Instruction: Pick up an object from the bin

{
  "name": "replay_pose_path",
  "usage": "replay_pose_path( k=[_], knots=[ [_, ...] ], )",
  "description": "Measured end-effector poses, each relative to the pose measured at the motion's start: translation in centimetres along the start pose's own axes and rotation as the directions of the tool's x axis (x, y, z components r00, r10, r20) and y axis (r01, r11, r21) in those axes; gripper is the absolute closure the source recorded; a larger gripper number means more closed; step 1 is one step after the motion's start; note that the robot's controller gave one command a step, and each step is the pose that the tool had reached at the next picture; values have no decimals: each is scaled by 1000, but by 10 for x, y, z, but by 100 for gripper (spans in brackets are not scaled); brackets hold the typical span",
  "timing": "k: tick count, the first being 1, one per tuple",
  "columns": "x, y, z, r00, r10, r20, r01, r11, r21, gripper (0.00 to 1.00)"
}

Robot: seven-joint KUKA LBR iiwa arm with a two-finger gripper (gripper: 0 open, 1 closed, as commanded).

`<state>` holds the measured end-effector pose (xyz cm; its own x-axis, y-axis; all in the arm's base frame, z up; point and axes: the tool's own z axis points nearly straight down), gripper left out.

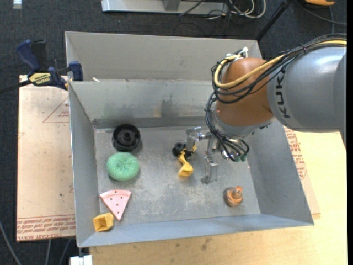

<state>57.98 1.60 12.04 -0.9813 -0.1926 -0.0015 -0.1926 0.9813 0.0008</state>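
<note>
My gripper hangs low over the middle of the bin floor, its two metal fingers apart and nothing between them. A small yellow piece with a black end lies just left of the fingers, touching or nearly touching the left finger. A small orange and brown knob-like thing stands on the floor to the lower right of the right finger.
Along the left of the bin lie a black ring-shaped part, a green round pad, a pink watermelon-slice wedge and a small yellow block. The arm with its orange cover and cables fills the upper right.
</note>
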Motion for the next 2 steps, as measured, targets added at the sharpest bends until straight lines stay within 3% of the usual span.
replay_pose_path(
  k=[1,2],
  knots=[
    [-28,-1,-11,974,-227,3,227,974,1,0],
    [-38,1,46,988,-155,5,155,988,1,0]
  ],
)
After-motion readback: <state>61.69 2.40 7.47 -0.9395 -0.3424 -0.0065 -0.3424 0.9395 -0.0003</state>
